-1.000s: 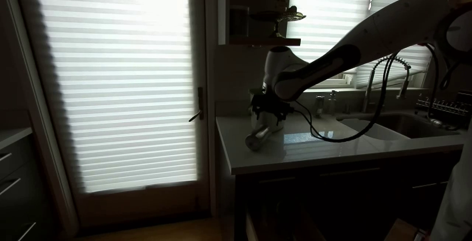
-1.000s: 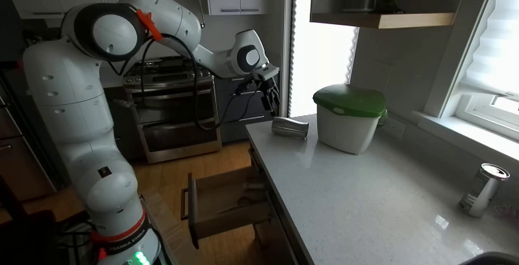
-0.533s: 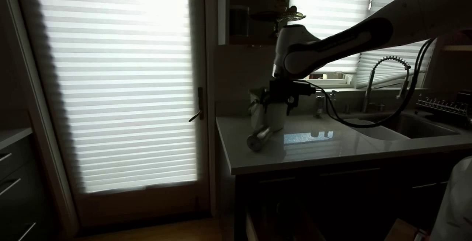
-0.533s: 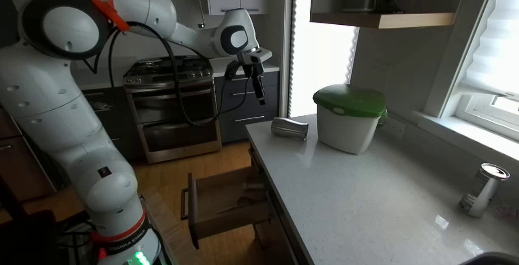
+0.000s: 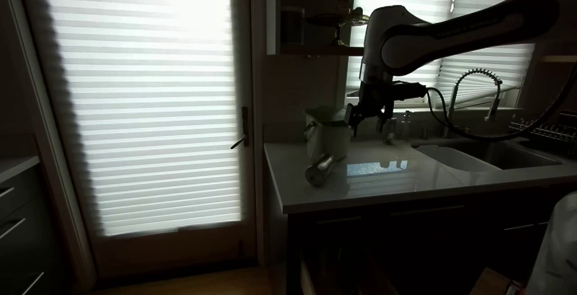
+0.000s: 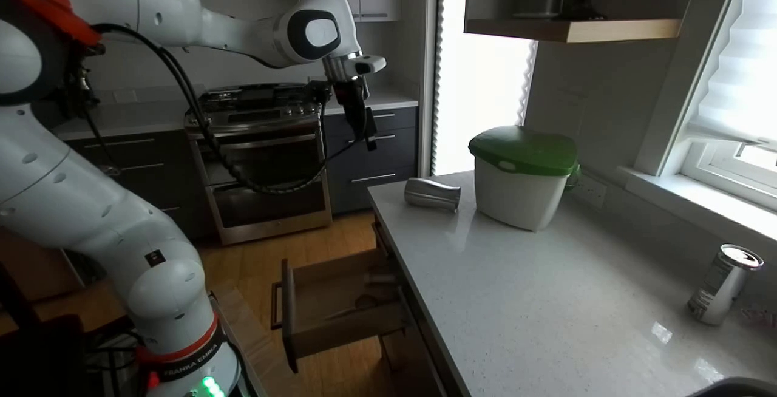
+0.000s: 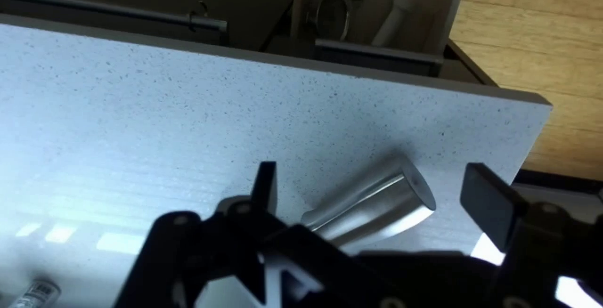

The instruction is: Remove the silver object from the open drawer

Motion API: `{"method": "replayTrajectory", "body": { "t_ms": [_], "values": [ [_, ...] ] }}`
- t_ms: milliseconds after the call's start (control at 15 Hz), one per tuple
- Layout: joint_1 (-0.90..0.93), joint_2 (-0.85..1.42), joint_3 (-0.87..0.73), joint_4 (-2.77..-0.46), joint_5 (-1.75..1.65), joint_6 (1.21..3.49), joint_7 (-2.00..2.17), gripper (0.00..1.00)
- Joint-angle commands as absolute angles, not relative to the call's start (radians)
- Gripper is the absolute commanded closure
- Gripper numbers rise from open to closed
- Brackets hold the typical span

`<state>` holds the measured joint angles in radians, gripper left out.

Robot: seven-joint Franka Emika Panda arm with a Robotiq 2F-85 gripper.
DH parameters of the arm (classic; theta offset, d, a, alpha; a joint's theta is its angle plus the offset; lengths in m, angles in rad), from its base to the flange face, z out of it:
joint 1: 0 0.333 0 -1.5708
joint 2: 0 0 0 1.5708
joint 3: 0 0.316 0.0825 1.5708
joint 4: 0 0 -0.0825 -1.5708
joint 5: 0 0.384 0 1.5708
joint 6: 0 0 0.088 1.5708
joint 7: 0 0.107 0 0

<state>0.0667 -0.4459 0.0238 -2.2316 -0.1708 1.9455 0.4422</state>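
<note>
The silver object, a metal tumbler-like cylinder, lies on its side on the white counter in both exterior views (image 5: 319, 171) (image 6: 432, 194) and in the wrist view (image 7: 372, 206). My gripper (image 5: 367, 130) is open and empty, raised above the counter and apart from the cylinder; it also shows in an exterior view (image 6: 370, 142). In the wrist view its fingers (image 7: 370, 176) are wide apart, with the cylinder below between them. The open drawer (image 6: 349, 327) is under the counter edge. In the wrist view the drawer (image 7: 428, 20) holds round utensils and a pale rod-shaped item.
A white bin with a green lid (image 6: 522, 178) stands beside the cylinder. A can (image 6: 725, 285) stands farther along the counter (image 6: 534, 300). A wooden shelf (image 6: 570, 31) hangs above. The sink (image 5: 505, 153) and faucet (image 5: 451, 101) are on the window side.
The arm has risen and drawn back from the cylinder; the gripper moved up and away from it. The cylinder has shifted or rolled very slightly on the counter. The drawer has not moved.
</note>
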Motion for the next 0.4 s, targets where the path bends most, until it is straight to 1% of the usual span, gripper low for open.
{"method": "replayTrajectory", "body": {
  "t_ms": [0, 333],
  "values": [
    [0.023, -0.465, 0.057, -2.246, -0.151, 1.946, 0.405, 0.00],
    [0.023, -0.484, 0.056, -2.266, -0.149, 1.946, 0.385, 0.00]
  ]
}}
